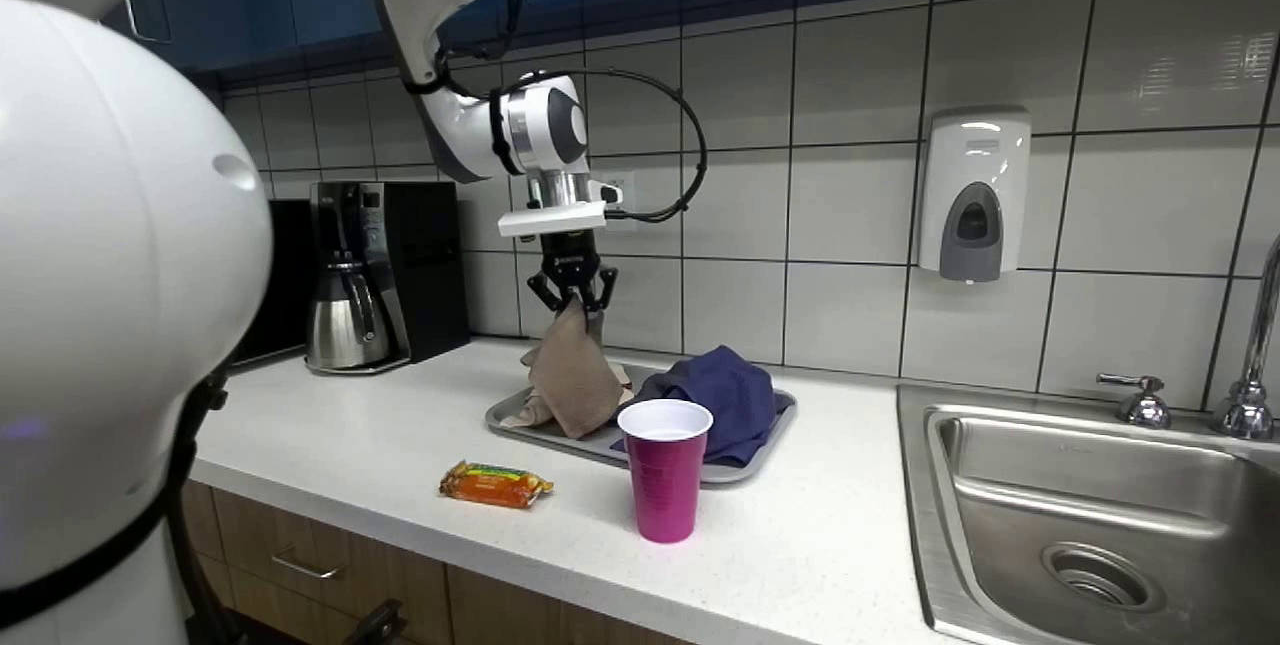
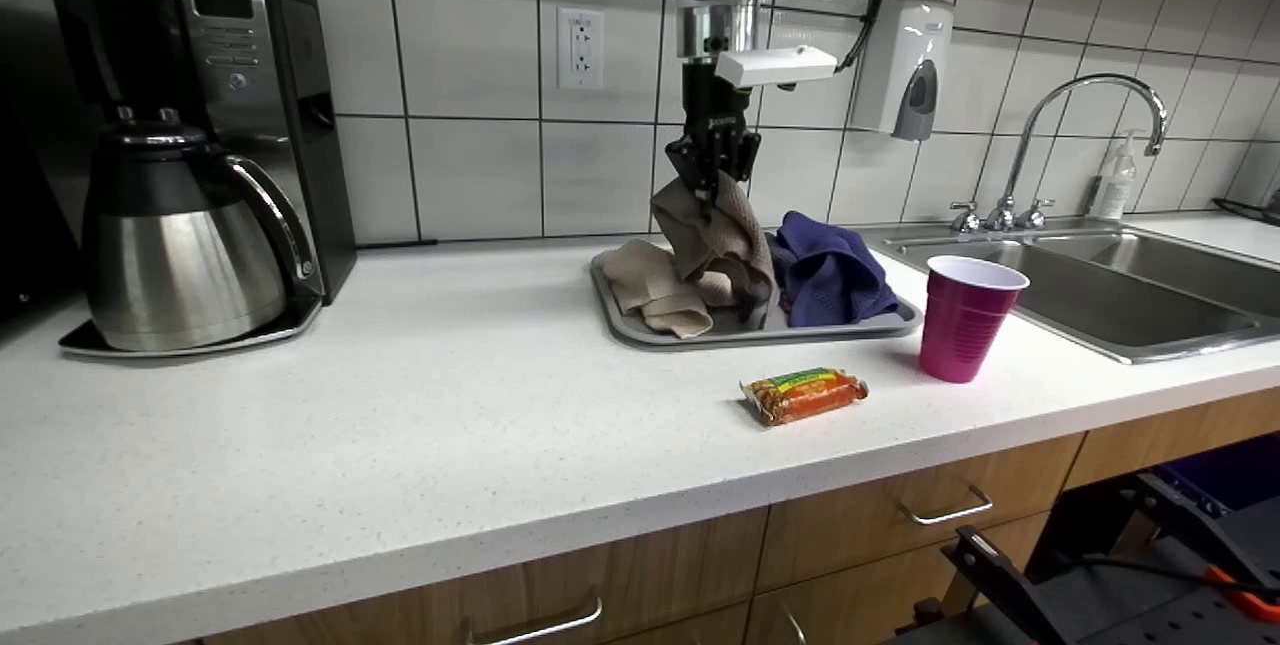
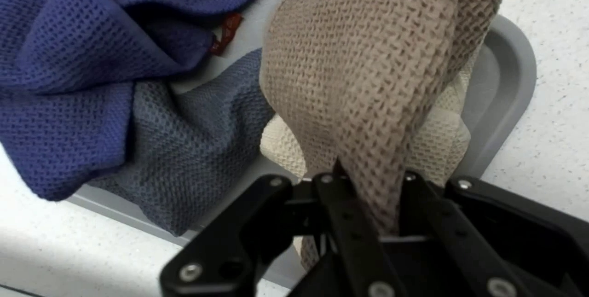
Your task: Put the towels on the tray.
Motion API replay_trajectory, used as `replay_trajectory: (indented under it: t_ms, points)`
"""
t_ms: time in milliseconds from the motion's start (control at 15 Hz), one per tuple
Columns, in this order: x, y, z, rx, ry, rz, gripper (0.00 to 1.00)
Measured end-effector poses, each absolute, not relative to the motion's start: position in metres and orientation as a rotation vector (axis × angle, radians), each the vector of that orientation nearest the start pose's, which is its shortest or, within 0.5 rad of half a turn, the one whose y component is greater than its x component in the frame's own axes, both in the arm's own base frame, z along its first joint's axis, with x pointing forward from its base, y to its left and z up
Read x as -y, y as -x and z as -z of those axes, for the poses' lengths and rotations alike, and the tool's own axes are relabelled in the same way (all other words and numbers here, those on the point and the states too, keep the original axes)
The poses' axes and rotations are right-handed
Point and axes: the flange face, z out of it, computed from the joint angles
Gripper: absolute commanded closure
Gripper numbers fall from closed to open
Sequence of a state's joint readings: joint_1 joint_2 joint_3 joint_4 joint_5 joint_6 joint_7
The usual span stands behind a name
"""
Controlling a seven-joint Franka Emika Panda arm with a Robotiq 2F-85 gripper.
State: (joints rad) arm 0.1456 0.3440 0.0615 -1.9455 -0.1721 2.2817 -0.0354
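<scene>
My gripper (image 1: 577, 305) is shut on the top of a brown towel (image 1: 575, 375), which hangs down over the grey tray (image 1: 735, 473). The grip also shows in an exterior view (image 2: 712, 187) and in the wrist view (image 3: 370, 182). The brown towel's lower part reaches down among the towels on the tray; whether it rests there is hard to tell. A beige towel (image 2: 655, 287) lies on the tray under and beside it. A purple-blue towel (image 2: 832, 270) lies bunched at the tray's other end. A grey-blue towel (image 3: 193, 145) lies between them in the wrist view.
A pink cup (image 1: 668, 485) and an orange snack packet (image 2: 805, 395) stand in front of the tray. A small red-brown piece (image 3: 225, 34) lies on the tray. A coffee maker (image 2: 200, 225) and a sink (image 1: 1080, 525) flank the counter. The tiled wall is close behind.
</scene>
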Motion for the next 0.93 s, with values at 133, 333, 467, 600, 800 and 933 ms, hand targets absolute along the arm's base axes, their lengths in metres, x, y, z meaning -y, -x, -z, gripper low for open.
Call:
replay_trajectory:
  t_ms: [133, 333, 467, 600, 800, 933]
  points:
    - [-0.109, -0.603, -0.301, 0.501, 3.214, 0.009, 0.97]
    - [-0.097, -0.601, -0.291, 0.43, 3.226, 0.0, 0.97]
    - [-0.096, -0.599, -0.283, 0.401, 3.23, -0.018, 0.97]
    - [-0.096, -0.599, -0.274, 0.381, 3.23, -0.036, 0.97]
    - [-0.096, -0.599, -0.261, 0.35, 3.221, -0.054, 0.97]
    - [-0.097, -0.599, -0.256, 0.337, 3.219, -0.055, 0.97]
